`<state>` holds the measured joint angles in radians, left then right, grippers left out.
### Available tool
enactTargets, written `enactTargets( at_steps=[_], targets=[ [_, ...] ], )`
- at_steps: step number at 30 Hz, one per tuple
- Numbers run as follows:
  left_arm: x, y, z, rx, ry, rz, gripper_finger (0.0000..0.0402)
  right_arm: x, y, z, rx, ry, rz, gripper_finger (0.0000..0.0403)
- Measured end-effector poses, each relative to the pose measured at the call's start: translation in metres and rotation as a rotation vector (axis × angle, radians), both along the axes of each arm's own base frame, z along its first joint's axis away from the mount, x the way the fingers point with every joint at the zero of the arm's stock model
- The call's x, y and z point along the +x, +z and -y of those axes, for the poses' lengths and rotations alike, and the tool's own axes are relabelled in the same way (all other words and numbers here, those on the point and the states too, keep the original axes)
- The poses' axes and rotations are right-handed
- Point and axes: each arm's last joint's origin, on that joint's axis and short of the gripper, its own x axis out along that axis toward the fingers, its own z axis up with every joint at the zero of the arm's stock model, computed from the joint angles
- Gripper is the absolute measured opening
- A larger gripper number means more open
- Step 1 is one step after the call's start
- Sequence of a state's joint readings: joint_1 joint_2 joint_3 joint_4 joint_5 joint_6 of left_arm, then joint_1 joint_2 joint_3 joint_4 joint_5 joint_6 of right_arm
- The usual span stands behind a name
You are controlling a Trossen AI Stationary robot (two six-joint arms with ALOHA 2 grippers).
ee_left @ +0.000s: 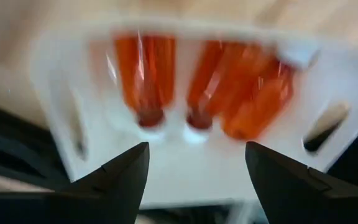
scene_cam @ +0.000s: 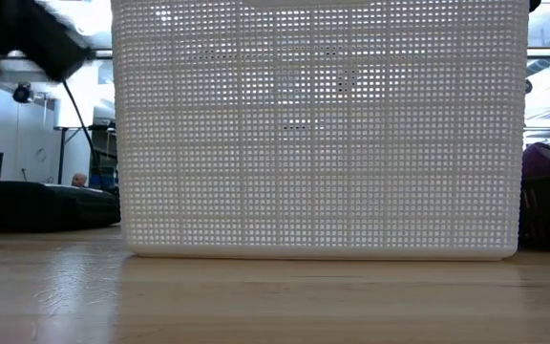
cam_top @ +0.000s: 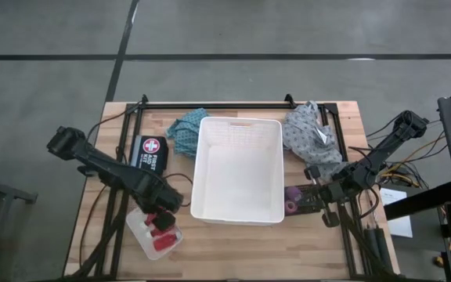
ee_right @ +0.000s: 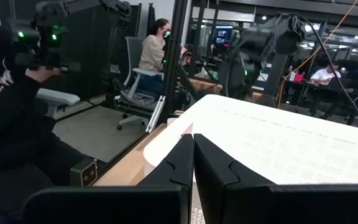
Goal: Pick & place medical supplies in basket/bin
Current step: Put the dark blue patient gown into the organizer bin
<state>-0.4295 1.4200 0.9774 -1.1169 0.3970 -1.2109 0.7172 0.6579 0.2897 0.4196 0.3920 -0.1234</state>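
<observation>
The left claw point(ee_left: 197, 165) is being held open over the red bottles point(ee_left: 197, 81) in the small tray point(cam_top: 141, 233), moving quickly. The big basket point(cam_top: 237, 210) is waiting nearby. The right claw point(ee_right: 193, 155) is being kept closed, empty.

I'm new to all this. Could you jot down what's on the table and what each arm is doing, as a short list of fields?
Big basket: white basket, mid-table, looks empty
Small tray: tray holding red bottles
Left gripper: left gripper open, above the bottles
Right gripper: right gripper shut, beside the basket
Cloths: teal cloth and grey cloth, either side of the basket
Also: first aid kit, purple roll
</observation>
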Motion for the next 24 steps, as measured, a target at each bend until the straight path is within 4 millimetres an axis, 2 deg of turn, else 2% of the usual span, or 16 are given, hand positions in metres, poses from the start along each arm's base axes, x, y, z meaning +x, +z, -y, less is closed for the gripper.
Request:
enactTargets(
  at_steps=[7,11,13,20,24],
  targets=[
    [0.013,0.046,0.012,0.41,-0.21,0.378,0.0272,0.0,0.0,0.0,0.0,0.0,0.0,0.0008],
    [0.018,0.063,0.022,0.693,-0.407,0.617,0.0272,0.0,0.0,0.0,0.0,0.0,0.0,0.0008],
    [0.022,0.069,0.021,0.771,-0.452,0.674,0.0272,0.0,0.0,0.0,0.0,0.0,0.0,0.0008],
    [0.024,0.067,0.001,0.967,-0.521,0.775,0.0267,0.0,0.0,0.0,0.0,0.0,0.0,0.0008],
    [0.023,0.064,-0.029,1.035,-0.517,0.842,0.0257,0.0,0.0,0.0,0.0,0.0,0.0,0.0008]
  ],
)
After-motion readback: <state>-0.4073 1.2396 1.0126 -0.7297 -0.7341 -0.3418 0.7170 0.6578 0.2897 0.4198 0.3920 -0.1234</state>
